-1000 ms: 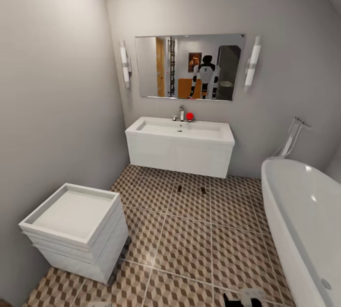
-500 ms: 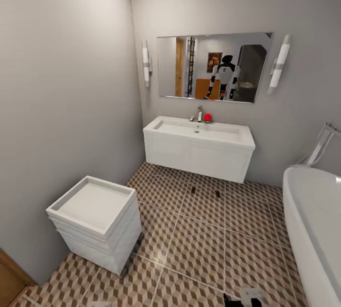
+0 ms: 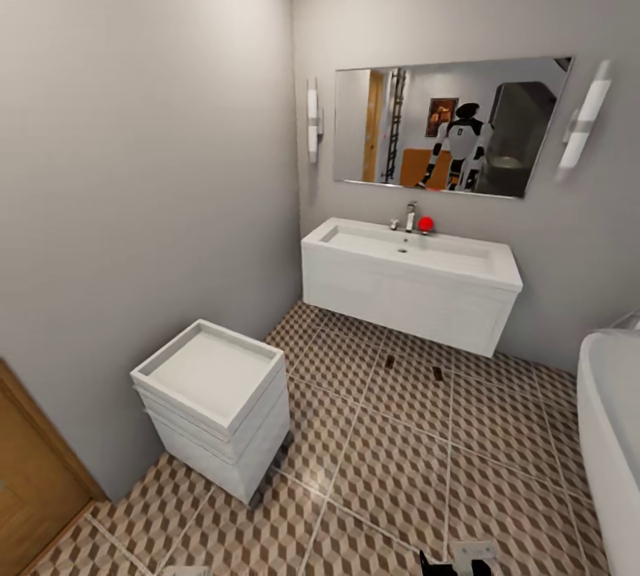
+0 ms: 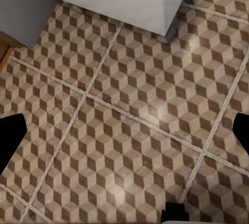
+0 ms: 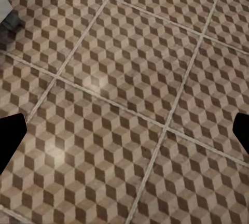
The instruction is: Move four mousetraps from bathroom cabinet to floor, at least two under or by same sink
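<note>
- On the brown-and-beige cube-patterned tile floor [image 3: 400, 469], two small dark mousetraps [image 3: 389, 362] [image 3: 437, 373] lie just below the wide white basin on its boxy vanity [image 3: 409, 278].
- Near the grey left wall stands a white stacked box unit [image 3: 216, 407].
- Left gripper [image 4: 124, 130] and right gripper [image 5: 124, 130] hang over bare tiles, fingers wide apart, empty.

No legible text (none anywhere)

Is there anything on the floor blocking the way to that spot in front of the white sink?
Nothing visible does. The patterned bathroom floor runs open up to the sink. The white drawer unit stands off by the wall. Two small dark things already lie just before the sink.
</note>
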Controlling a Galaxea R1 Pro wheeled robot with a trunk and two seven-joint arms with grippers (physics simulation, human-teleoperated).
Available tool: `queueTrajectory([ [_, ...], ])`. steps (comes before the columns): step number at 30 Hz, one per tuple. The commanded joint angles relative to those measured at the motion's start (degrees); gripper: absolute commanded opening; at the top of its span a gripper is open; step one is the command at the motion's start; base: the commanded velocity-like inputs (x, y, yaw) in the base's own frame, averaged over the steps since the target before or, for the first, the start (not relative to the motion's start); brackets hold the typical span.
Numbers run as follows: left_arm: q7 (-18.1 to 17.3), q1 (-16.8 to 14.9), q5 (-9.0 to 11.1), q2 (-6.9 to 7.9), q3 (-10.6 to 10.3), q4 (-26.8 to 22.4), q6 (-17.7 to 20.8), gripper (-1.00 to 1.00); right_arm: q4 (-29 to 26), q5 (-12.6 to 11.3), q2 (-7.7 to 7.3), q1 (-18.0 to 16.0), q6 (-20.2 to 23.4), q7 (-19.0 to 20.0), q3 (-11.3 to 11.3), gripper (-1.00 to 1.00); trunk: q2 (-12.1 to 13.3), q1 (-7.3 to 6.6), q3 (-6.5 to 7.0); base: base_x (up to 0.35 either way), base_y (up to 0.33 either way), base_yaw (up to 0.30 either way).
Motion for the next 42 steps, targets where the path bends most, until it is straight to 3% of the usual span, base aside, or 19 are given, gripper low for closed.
queueTrajectory([
  [1, 0.1, -0.08, 0.21, -0.05, -0.44, 0.16, -0.22, 1.0, 0.01, -0.37, -0.01, -0.04, -0.14, -0.19, 0.51, 1.0, -0.12, 0.03, -0.13, 0.0, 0.0, 0.255],
  [42, 0.1, -0.08, 0.21, -0.05, -0.44, 0.19, -0.22, 1.0, 0.0, -0.37, -0.01, -0.06, -0.14, -0.18, 0.51, 1.0, -0.12, 0.03, -0.13, 0.0, 0.0, 0.255],
])
